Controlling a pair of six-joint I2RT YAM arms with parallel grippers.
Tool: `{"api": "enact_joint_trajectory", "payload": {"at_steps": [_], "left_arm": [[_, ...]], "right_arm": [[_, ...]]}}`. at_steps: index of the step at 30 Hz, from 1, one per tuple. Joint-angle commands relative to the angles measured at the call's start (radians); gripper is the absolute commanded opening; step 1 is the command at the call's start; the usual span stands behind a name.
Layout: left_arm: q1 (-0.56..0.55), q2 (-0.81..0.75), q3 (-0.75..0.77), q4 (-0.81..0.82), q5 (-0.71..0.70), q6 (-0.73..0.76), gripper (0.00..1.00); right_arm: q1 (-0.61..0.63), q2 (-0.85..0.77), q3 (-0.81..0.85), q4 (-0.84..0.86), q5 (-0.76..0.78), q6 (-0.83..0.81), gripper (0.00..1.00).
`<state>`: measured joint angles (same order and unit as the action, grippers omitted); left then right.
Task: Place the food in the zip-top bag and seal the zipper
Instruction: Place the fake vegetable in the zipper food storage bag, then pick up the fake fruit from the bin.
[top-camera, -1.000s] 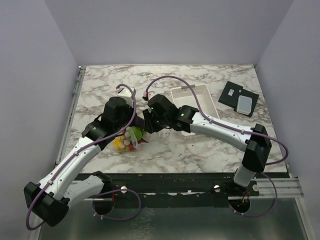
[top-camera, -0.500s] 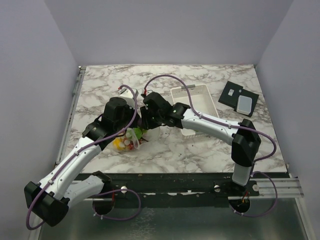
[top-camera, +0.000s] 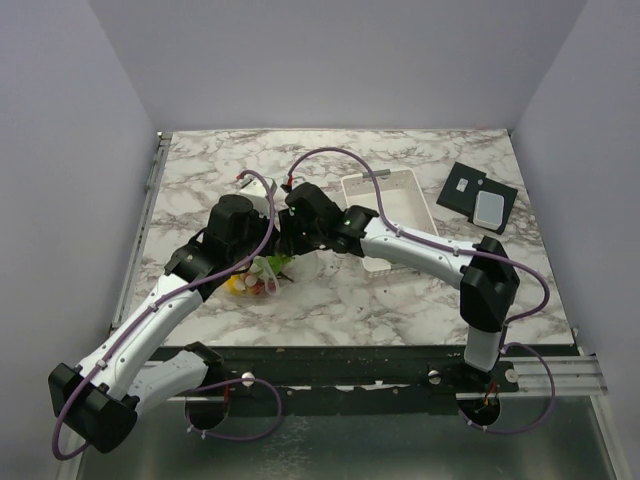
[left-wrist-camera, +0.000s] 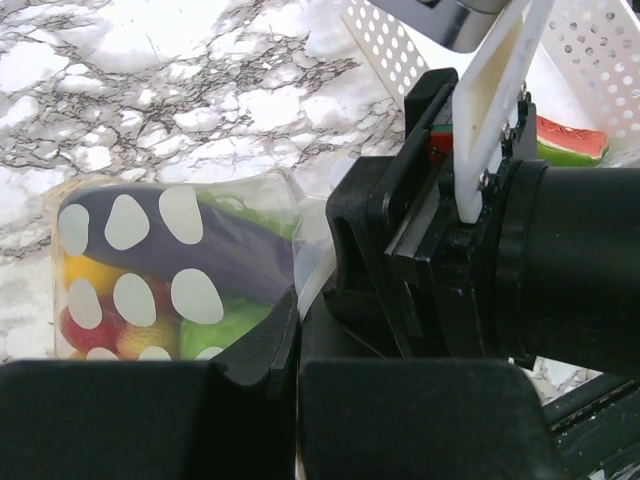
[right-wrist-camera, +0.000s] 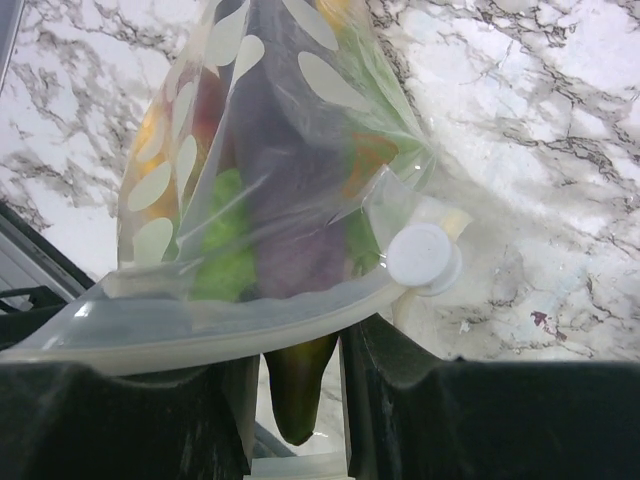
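A robotics lab cell is indicated. A marble-patterned surface (top-camera: 420, 310) is enclosed by plain walls (top-camera: 330, 60), and a left arm (top-camera: 150, 325) and right arm (top-camera: 430, 250) are bolted to a metal frame (top-camera: 400, 362) at 6 o'clock.

Food (left-wrist-camera: 120, 300) sits in the zip-top bag (top-camera: 262, 278) on the table (top-camera: 400, 300), basket (top-camera: 398, 203) to its right.

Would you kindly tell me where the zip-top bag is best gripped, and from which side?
Take the zip-top bag by the zipper, the thick strip along its mouth, coming from the mouth end. It is a firm flat band; the body bulges with food and its thin film would slip.
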<state>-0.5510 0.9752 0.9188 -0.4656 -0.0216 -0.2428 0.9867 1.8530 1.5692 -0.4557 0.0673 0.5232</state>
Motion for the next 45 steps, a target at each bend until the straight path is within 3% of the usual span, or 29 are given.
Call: {"api": "enact_joint_trajectory", "payload": {"at_steps": [1, 6, 17, 20, 31, 45], "left_arm": [[-0.007, -0.024, -0.003, 0.043, 0.072, 0.002, 0.00], [-0.008, -0.026, -0.007, 0.047, 0.048, 0.002, 0.00], [-0.007, -0.011, -0.003, 0.025, -0.079, -0.011, 0.00], [-0.007, -0.009, -0.002, 0.025, -0.085, -0.012, 0.00], [-0.007, -0.003, -0.003, 0.023, -0.103, -0.015, 0.00], [-0.007, -0.001, -0.003, 0.022, -0.102, -0.014, 0.00]], "right_arm": [[-0.014, 0.047, 0.031, 0.074, 0.051, 0.001, 0.18], [-0.014, 0.053, 0.034, 0.083, 0.044, 0.002, 0.21], [-0.014, -0.034, -0.034, 0.091, 0.055, 0.001, 0.60], [-0.014, -0.066, -0.048, 0.085, 0.059, -0.007, 0.66], [-0.014, -0.235, -0.119, 0.026, 0.075, -0.025, 0.71], [-0.044, -0.429, -0.155, -0.176, 0.314, -0.138, 0.71]]}}
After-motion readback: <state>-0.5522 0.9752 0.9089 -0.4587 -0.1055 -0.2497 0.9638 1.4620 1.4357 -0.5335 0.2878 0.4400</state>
